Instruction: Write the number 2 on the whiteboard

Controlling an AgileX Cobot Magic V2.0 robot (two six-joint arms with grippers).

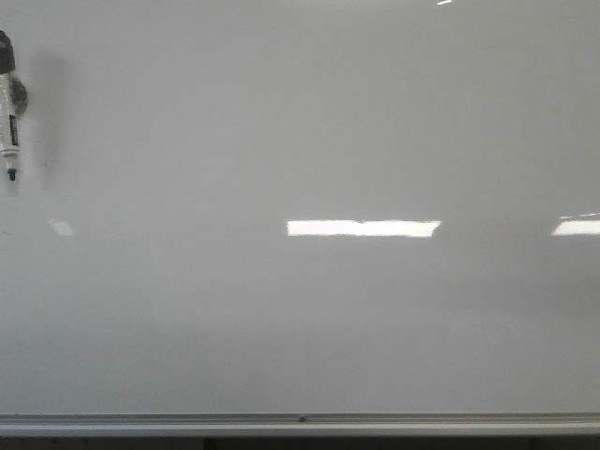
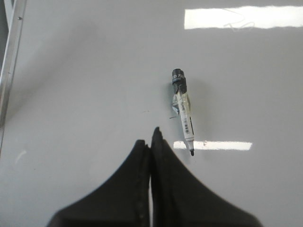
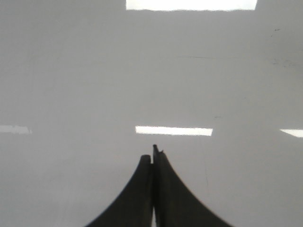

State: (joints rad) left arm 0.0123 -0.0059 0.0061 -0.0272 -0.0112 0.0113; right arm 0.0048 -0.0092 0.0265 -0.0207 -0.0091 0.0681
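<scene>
Whiteboard (image 1: 309, 141): a large glossy white-grey surface filling all three views, standing upright as the writing surface; a silver edge rail (image 1: 300, 424) runs along its bottom edge in the front view, and bright ceiling-light reflections streak across it.

Marker (image 1: 9, 108): is stuck to the board at the far left of the front view, dark cap end up, uncapped tip down; in the left wrist view the marker (image 2: 184, 111) sits just ahead of and slightly to one side of the fingertips, not touching them (placed, apparently, where the left arm can reach it).

Left end effector (image 2: 152, 137): fingers pressed together, holding nothing, hovering in front of the board near the marker.

Right end effector (image 3: 153, 152): likewise closed on nothing, in front of bare board well apart from the marker (presumably parked out of the way).

Number 2: not visible anywhere on the board; only faint smudges show in the right wrist view.

Stage, as judged: writing not yet begun; the left fingers would need to part before grasping the marker.
</scene>
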